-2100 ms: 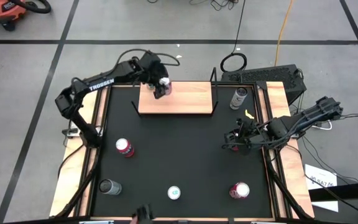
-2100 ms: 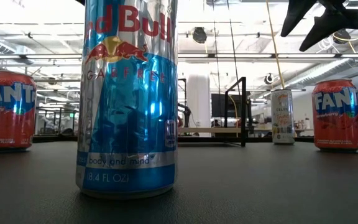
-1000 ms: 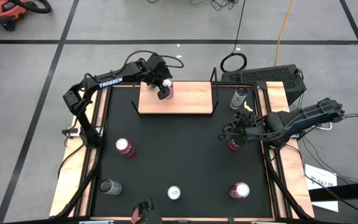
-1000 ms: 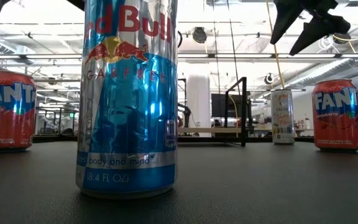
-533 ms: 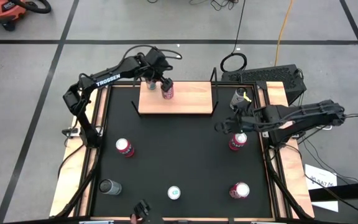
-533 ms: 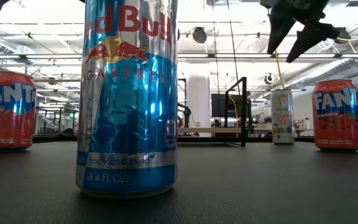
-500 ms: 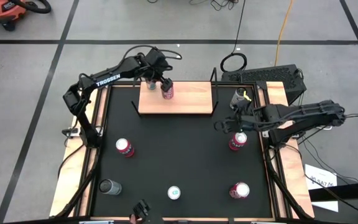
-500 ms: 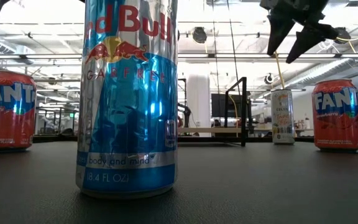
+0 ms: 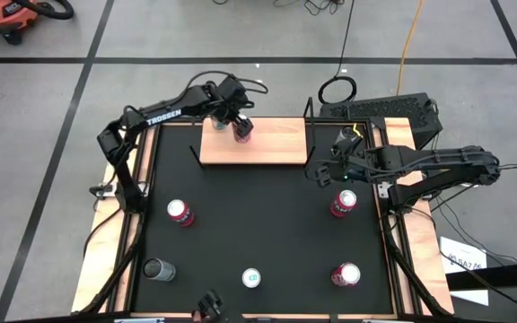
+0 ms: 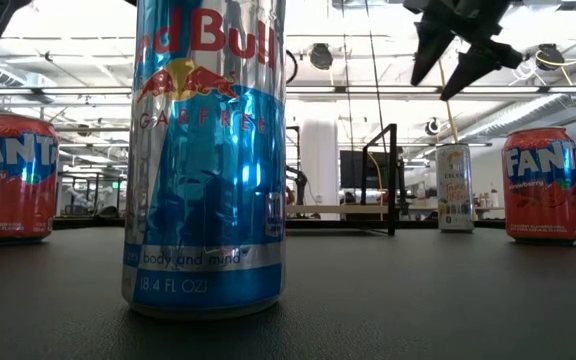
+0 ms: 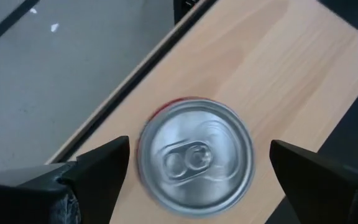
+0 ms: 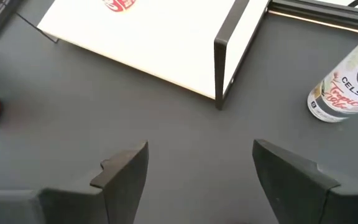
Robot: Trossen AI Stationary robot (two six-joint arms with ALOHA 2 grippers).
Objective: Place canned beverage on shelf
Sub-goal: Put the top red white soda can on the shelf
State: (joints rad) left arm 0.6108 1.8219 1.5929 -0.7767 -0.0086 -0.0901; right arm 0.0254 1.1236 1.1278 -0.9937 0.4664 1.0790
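Lift the left gripper (image 11: 194,180), jaws open around the can (image 11: 196,157) standing on the shelf (image 9: 272,142) near its left end, straight up, or a finger may topple it.

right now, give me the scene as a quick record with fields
shelf: light-wood board at the table's far edge
can on shelf: upright, near its left end
left pincer: open, fingers either side of that can, not gripping
right pincer: open, empty, above the table near the shelf's right bracket
Celsius can: on table, right of shelf
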